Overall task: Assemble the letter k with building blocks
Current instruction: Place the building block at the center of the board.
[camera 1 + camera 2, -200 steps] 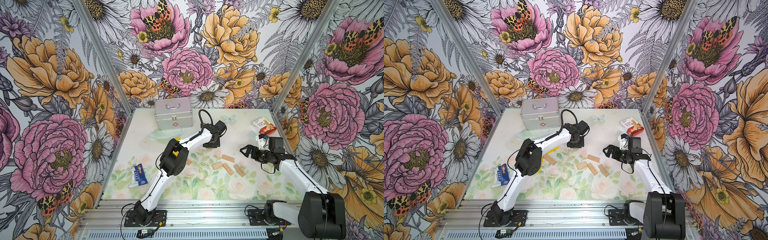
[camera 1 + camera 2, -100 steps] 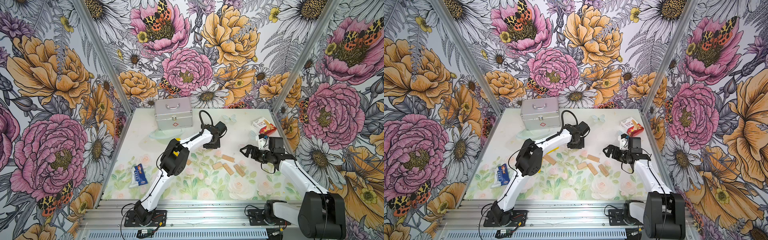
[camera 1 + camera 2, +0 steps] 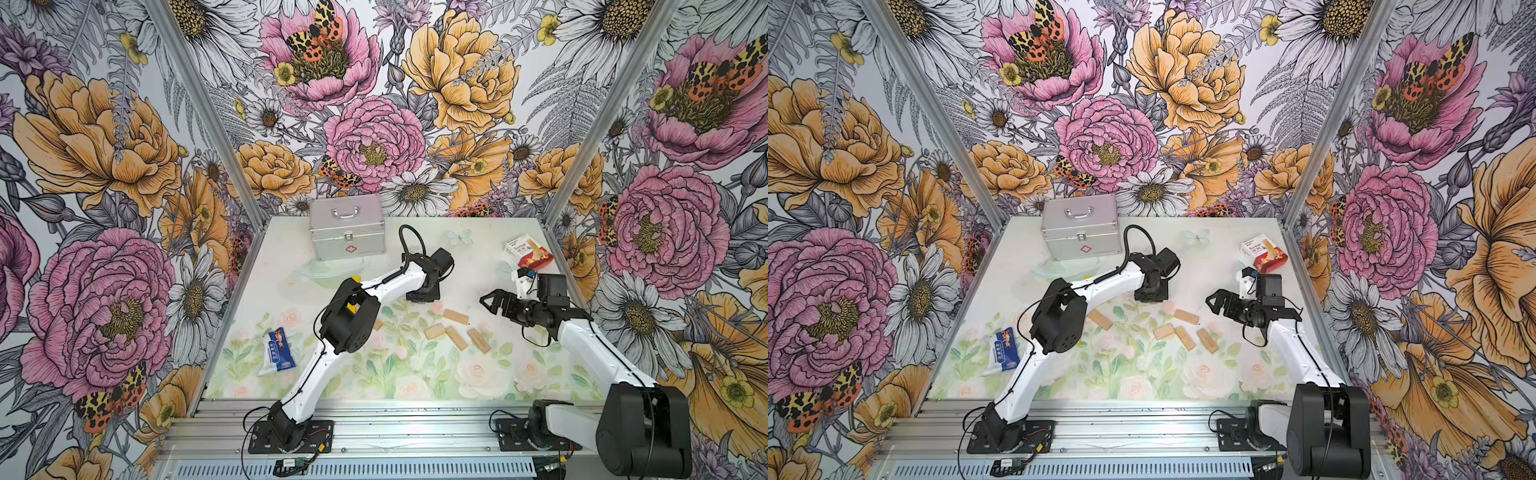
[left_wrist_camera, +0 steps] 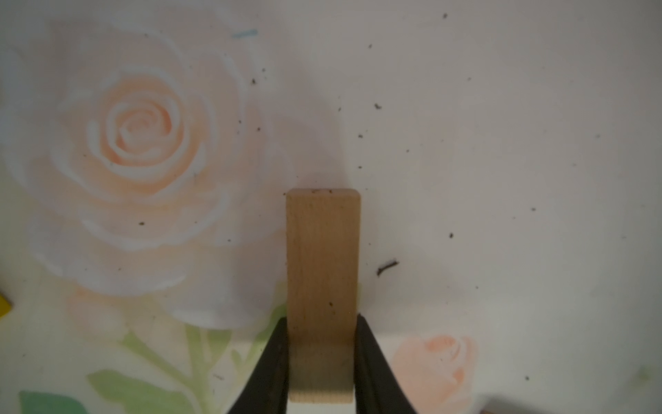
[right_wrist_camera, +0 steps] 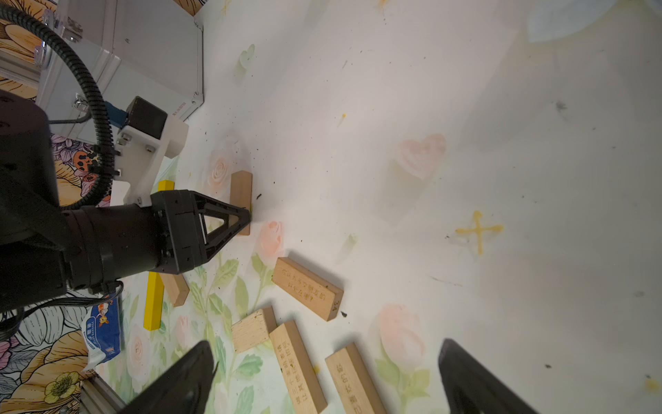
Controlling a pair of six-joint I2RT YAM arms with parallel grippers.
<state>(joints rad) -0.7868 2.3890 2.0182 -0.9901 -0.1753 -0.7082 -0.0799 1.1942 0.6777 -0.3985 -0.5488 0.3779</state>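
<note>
Blocks: pale wood bars and one yellow bar, on the tabletop (image 3: 286,257) between the two arms.
Held block (image 4: 322,251): pale wood, flat and low beside a printed pink rose. Touching the tabletop or just above it, cannot tell.
Left hand (image 4: 322,324): closed on the held block, fingers (image 4: 276,344) pressed to its long sides near one end. In a top view (image 3: 423,296) pointing down, in front of the case.
Right hand (image 5: 326,343): jaws spread wide, gripping nothing. Raised above the tabletop just beside the loose group, on the carton side, in both top views (image 3: 492,301) (image 3: 1219,301).
Loose group: four wood blocks near one another.
Printed block (image 5: 308,288): text on its top face, lying alone, nearest the held block.
Short block (image 5: 252,329): touching the end of a long block (image 5: 297,365).
Second long block (image 5: 353,380): just beside the first, with a gap between them.
Yellow bar (image 5: 154,301): straight and flat, its middle hidden behind the left hand.
Slanted block (image 5: 175,288): wood, at an angle to the yellow bar, one end against its side.
K: only a yellow stem and one slanted arm in place.
Case (image 3: 347,232): silver, closed, at the back edge.
Carton (image 3: 528,252): red and white, in the far corner behind the right arm.
Sachet (image 3: 277,351): blue and white, near the left arm's base, well apart from the blocks.
</note>
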